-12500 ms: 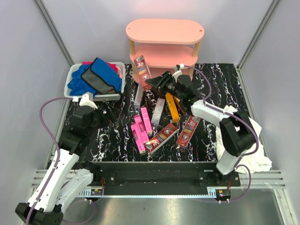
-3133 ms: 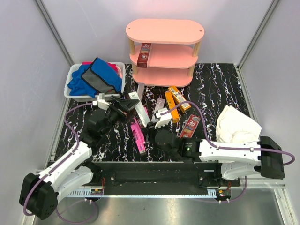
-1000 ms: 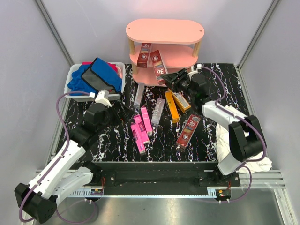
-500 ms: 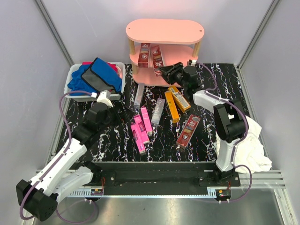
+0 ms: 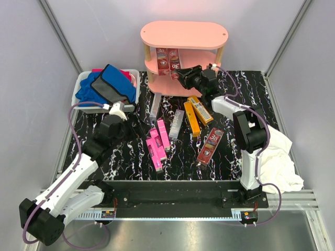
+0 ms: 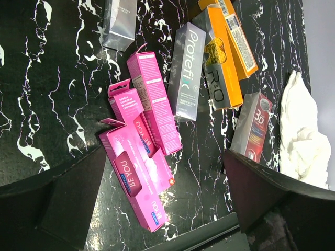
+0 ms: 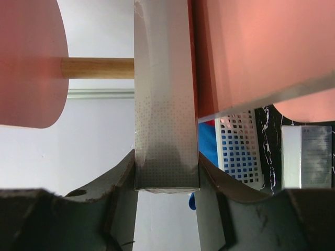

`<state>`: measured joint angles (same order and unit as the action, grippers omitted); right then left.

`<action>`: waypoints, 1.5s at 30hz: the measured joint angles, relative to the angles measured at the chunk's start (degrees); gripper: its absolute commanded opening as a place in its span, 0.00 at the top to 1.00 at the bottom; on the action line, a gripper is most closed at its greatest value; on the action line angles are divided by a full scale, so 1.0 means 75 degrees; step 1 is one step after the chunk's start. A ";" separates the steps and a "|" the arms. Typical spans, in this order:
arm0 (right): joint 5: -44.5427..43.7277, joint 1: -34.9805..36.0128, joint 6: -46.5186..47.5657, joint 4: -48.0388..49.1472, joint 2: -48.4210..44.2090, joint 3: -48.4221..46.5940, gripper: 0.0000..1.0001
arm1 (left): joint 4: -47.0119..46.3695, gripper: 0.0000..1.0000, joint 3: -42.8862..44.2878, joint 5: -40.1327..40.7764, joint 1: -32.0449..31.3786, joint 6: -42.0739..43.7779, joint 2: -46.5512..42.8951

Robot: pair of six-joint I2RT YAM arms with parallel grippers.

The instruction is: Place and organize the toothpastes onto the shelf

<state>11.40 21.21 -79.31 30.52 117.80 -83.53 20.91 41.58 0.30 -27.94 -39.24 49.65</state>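
Note:
The pink shelf point(image 5: 183, 32) stands at the back. One dark red toothpaste box point(image 5: 162, 56) stands on its middle tier. My right gripper point(image 5: 184, 75) is shut on a second dark red box point(image 5: 173, 61), upright beside the first. In the right wrist view, that box's grey dotted side point(image 7: 166, 104) sits clamped in the right gripper point(image 7: 166, 175), against a shelf tier point(image 7: 261, 47). My left gripper point(image 6: 165, 204) hangs open above several pink boxes point(image 6: 146, 151). Silver point(image 5: 176, 123), orange point(image 5: 192, 119) and red point(image 5: 210, 145) toothpastes lie on the table.
A white bin point(image 5: 82, 83) of blue cloths point(image 5: 107, 86) sits left of the shelf. A white cloth point(image 5: 275, 157) lies at the right beside my right arm's base. A wooden shelf post point(image 7: 97, 68) is close to the held box.
My right gripper has carried the dark red box up and left to the shelf's middle tier, where it now stands upright beside the first. The left arm has hardly moved.

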 measured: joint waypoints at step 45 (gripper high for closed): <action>-0.0437 0.0230 -0.0160 -0.0146 0.0793 -0.0831 0.00 | 0.0032 0.01 -0.0128 0.0015 0.0000 -0.0003 -0.0207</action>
<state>8.12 22.94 -80.51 29.43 123.74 -89.76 21.15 40.62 0.40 -27.94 -39.27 48.10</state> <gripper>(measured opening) 0.958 0.987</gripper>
